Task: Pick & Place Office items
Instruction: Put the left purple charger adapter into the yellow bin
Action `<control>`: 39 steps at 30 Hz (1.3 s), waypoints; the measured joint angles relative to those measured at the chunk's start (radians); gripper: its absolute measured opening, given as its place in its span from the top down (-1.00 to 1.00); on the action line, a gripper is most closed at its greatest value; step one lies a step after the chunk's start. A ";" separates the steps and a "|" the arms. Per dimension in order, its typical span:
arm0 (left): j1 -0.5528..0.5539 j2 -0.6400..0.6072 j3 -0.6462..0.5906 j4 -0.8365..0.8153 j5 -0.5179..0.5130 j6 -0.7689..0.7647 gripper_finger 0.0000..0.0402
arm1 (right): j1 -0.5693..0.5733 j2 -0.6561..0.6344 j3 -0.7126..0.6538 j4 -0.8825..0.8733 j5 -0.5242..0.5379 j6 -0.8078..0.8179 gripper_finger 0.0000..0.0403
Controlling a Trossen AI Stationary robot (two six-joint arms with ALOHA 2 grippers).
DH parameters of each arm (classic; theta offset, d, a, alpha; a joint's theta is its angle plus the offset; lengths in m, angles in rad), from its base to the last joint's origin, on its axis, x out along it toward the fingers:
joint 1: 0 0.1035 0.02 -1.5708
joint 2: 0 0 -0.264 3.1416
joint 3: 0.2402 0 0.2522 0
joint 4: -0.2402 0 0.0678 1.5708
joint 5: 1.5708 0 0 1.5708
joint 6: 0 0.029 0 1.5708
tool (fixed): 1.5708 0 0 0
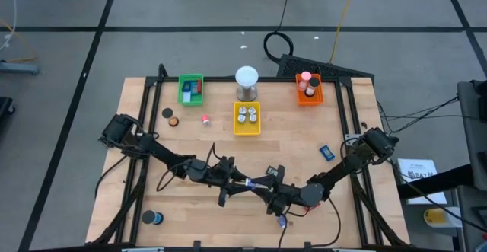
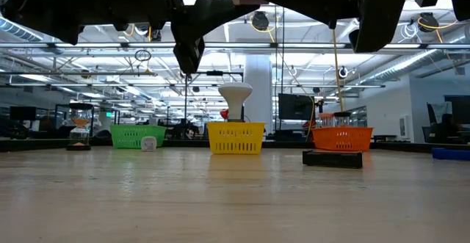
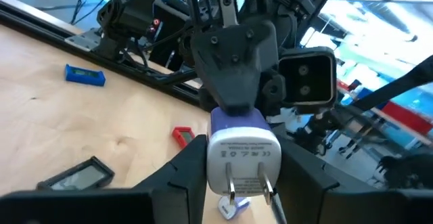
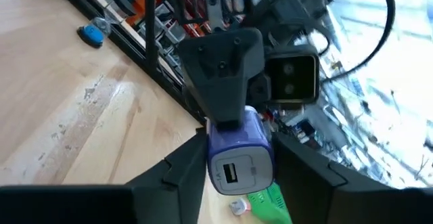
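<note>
Where the 2 arms meet above the front middle of the tabletop (image 1: pixel 152 183), the high view shows only a dark tangle, and the held thing can hardly be made out there; the wrist views show it better. It is a small charger plug (image 3: pixel 241 158), white at the end with 2 metal prongs and purple at the end with a USB port. The left gripper (image 3: pixel 233 173) has its fingers closed narrowly on the white end, and the right gripper (image 4: pixel 233 166) has its fingers closed on the purple end, so both hold the 1 plug in the air between them. Beyond it, in the right wrist view, the green tray (image 4: pixel 270 204) is half hidden. Along the back edge stand 3 trays: the green tray (image 1: pixel 191 89) toward the back left holds blue and red pieces, the yellow tray (image 1: pixel 246 119) at the middle holds silvery-white round bits, and the orange tray (image 1: pixel 309 90) toward the back right holds pink and dark bits, too small to name. A white-domed cylinder (image 1: pixel 246 82) stands just behind the yellow tray. Loose on the tabletop lie a blue rectangular piece (image 1: pixel 326 152) near the right edge, a black roll (image 1: pixel 167 113) and a pink bit (image 1: pixel 205 119) near the green tray, and a blue-rimmed roll (image 1: pixel 155 218) by the front left corner. A red piece (image 3: pixel 183 136) and a dark flat piece (image 3: pixel 74 176) lie below the arms.
</note>
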 joint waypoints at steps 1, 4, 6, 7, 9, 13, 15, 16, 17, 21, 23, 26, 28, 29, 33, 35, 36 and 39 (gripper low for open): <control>0.004 -0.016 0.000 -0.030 -0.006 0.008 0.32 | 0.000 0.000 0.000 0.000 0.016 0.017 0.14; 0.023 -0.084 0.000 -0.160 -0.028 0.019 0.32 | 0.006 0.000 0.000 0.010 0.118 0.052 -0.03; 0.035 -0.148 0.000 -0.289 -0.051 0.037 0.32 | 0.013 0.000 0.000 0.008 0.204 0.054 -0.15; 0.044 -0.183 0.000 -0.349 -0.060 0.044 0.32 | 0.016 0.000 0.000 0.006 0.254 0.054 -0.19; 0.068 -0.262 0.000 -0.499 -0.070 0.044 0.32 | 0.023 0.000 0.000 0.002 0.355 0.047 -0.24; 0.161 -0.412 0.028 -0.908 -0.112 0.015 0.32 | 0.039 0.000 0.000 -0.020 0.518 0.010 -0.09; 0.229 -0.444 0.078 -1.156 -0.113 -0.004 0.32 | 0.047 0.000 0.000 -0.026 0.545 0.001 0.11; 0.262 -0.444 0.116 -1.249 -0.110 -0.006 0.32 | 0.050 0.000 0.000 -0.026 0.547 0.000 0.23; 0.294 -0.442 0.154 -1.337 -0.101 0.002 0.32 | 0.053 0.000 0.000 -0.025 0.545 -0.001 0.36; 0.411 -0.387 0.307 -1.543 -0.023 0.106 0.32 | 0.053 0.000 0.000 -0.026 0.547 -0.019 0.89; 0.458 -0.347 0.376 -1.651 0.002 0.179 0.32 | 0.052 0.000 0.000 -0.029 0.549 -0.028 0.94; 0.512 -0.277 0.460 -1.726 0.018 0.290 0.32 | 0.053 0.000 0.000 -0.042 0.549 -0.021 0.91; 0.532 -0.225 0.499 -1.753 0.021 0.356 0.32 | 0.054 0.000 0.000 -0.058 0.549 -0.021 0.94; 0.538 -0.199 0.515 -1.753 0.024 0.393 0.32 | 0.055 0.000 0.000 -0.062 0.549 -0.020 0.96; 0.550 -0.094 0.578 -1.748 0.029 0.530 0.32 | 0.055 0.000 -0.001 -0.093 0.545 0.007 0.98; 0.561 -0.049 0.606 -1.750 0.027 0.576 0.32 | 0.055 0.000 -0.001 -0.121 0.544 0.036 0.99; 0.565 -0.030 0.615 -1.748 0.024 0.597 0.32 | 0.055 0.000 -0.001 -0.132 0.544 0.050 1.00; 0.579 0.011 0.642 -1.751 0.021 0.650 0.32 | 0.055 0.000 -0.001 -0.152 0.542 0.095 1.00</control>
